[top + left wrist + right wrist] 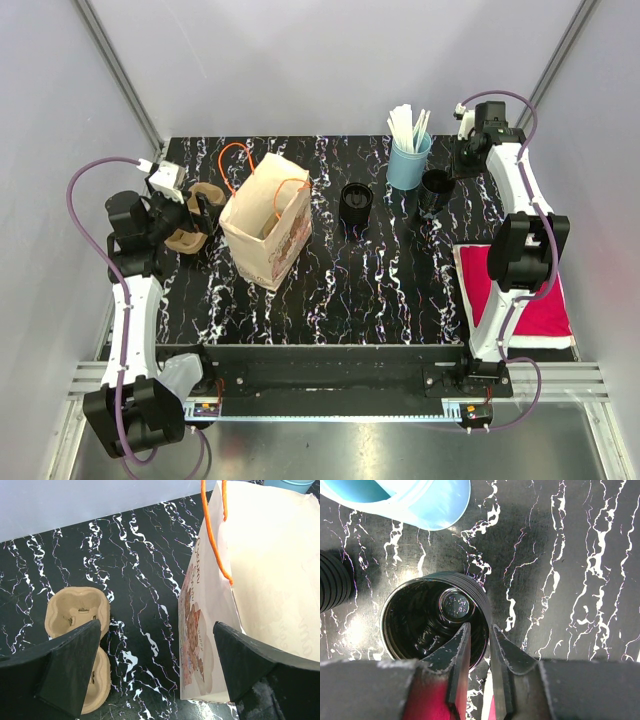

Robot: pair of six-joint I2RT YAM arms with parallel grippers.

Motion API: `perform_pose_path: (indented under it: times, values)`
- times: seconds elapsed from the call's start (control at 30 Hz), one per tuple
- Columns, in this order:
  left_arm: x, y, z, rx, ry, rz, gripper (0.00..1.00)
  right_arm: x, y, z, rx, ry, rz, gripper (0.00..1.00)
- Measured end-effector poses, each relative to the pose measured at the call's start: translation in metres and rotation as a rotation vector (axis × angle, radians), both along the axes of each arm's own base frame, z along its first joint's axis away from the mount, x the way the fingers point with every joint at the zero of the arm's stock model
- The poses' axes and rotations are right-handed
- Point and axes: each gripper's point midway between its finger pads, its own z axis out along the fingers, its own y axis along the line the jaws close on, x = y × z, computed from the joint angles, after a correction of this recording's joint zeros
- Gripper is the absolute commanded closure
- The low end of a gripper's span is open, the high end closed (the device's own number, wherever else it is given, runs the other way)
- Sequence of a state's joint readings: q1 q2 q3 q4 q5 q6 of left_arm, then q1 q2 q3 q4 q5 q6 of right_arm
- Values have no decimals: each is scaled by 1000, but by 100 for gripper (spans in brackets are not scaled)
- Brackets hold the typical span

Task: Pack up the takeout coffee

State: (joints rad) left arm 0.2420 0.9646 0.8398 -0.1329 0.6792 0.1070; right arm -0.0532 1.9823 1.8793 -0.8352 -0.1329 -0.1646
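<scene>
A black ribbed coffee cup [436, 188] stands open-topped at the back right, seen from above as the cup [410, 630] in the right wrist view. My right gripper [480, 626] straddles its near rim, one finger inside and one outside, closed on the wall. A second black cup [356, 205] stands mid-table. The paper bag [268, 220] with orange handles stands open at the left. My left gripper [156, 630] hangs wide open with nothing in it, between the bag [270, 580] and a brown cardboard cup carrier [75, 610].
A blue cup [408, 160] holding white stirrers stands just left of the gripped cup, close to my right fingers. A red cloth [540, 300] lies at the right front edge. The cage walls close in the table's back and sides.
</scene>
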Motion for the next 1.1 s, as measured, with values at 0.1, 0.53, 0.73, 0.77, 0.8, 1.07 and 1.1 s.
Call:
perform_pose_path:
  times: [0.1,0.53,0.73,0.77,0.8,1.07,1.1]
  values:
    - [0,0,0,0,0,-1,1,0,0,0,0,0,0,74]
    - [-1,-1,-5,-5,11,-7,1,0,0,-3,-1,7,3,83]
    - [-2,-2,-5,-6,11,-10,1,0,0,-3,-1,7,2,88]
    - [-2,-2,-5,-6,11,-11,1,0,0,-3,-1,7,2,89]
    - [-2,-2,-5,-7,11,-12,1,0,0,-3,-1,7,3,90]
    - [-2,-3,-5,-8,10,-18,1,0,2,-3,11,6,10,98]
    - [-2,-3,-5,-8,11,-19,1,0,3,-3,12,6,11,99]
